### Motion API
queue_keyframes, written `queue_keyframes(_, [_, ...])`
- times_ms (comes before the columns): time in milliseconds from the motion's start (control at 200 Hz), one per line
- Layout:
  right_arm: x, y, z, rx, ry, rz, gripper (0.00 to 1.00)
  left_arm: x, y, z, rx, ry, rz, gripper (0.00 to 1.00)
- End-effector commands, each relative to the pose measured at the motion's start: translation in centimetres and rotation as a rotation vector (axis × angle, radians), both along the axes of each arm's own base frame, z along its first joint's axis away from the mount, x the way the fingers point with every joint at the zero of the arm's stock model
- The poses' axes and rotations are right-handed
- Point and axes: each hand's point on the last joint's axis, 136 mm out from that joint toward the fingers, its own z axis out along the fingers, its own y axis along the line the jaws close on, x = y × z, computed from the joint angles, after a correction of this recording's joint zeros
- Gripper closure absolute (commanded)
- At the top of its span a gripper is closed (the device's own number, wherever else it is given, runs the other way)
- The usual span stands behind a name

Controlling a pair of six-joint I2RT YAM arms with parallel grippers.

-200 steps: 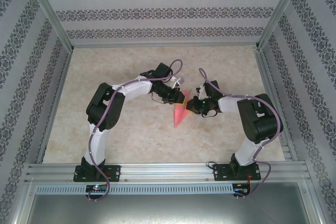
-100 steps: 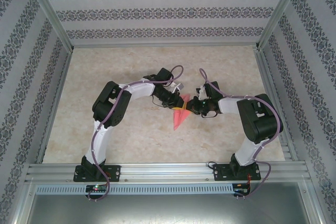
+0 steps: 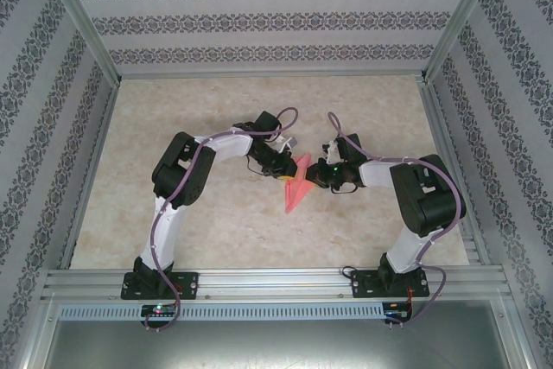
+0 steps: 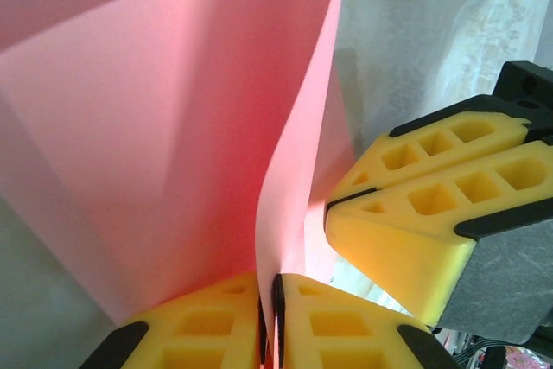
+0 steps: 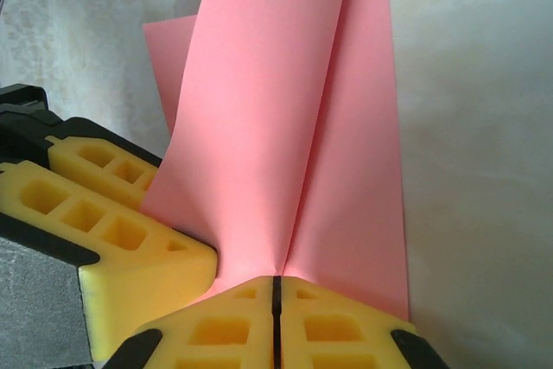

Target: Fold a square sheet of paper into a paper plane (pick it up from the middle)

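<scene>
The paper plane [image 3: 295,189], a slim pointed dart of matte salmon-pink paper with a central ridge, is hanging over the middle of the table [image 3: 216,231], a pale marbled beige surface. Its nose is pointing toward the table's near edge. Whether the nose is touching the table, I cannot tell.

The left gripper [image 3: 282,166], a black two-finger gripper with yellow moulded tips, is reaching in from the table's left half. In the left wrist view its jaws [image 4: 270,300] are standing slightly open around one upright layer of the plane [image 4: 173,144]. The right gripper [image 3: 321,177], of the same build, is coming in from the table's right half. Its jaws [image 5: 275,289] are pressing closed on the plane [image 5: 285,127] right at the central crease. Both grippers are working at the plane's middle, nearly touching each other.

The folding is looking nearly finished, and the step in hand seems to be sharpening the ridge and setting the wings. The next move is probably calling for one gripper to hold the crease firmly while the other is easing a wing outward, gently, since paper this thin is likely to tear or crumple.
</scene>
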Motion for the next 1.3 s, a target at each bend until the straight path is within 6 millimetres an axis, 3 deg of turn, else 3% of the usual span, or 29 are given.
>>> queue_keyframes(0, [0.1, 0.7, 0.3, 0.021, -0.01, 0.028, 0.91, 0.1, 0.8, -1.2, 0.042, 0.002, -0.017, 0.85])
queue_keyframes(589, [-0.4, 3.2, 2.2, 0.055, -0.057, 0.098, 0.91, -0.1, 1.8, -2.7, 0.102, 0.002, -0.04, 0.85])
queue_keyframes(1109, [-1.3, 4.1, -0.5, 0.039, -0.003, 0.118, 0.91, 0.5, 1.9, -0.9, 0.075, -0.021, -0.019, 0.85])
queue_keyframes(1294, [-1.4, 4.2, -0.4, 0.05, -0.008, 0.116, 0.92, 0.7, 2.1, -0.2, 0.073, -0.033, -0.009, 0.85])
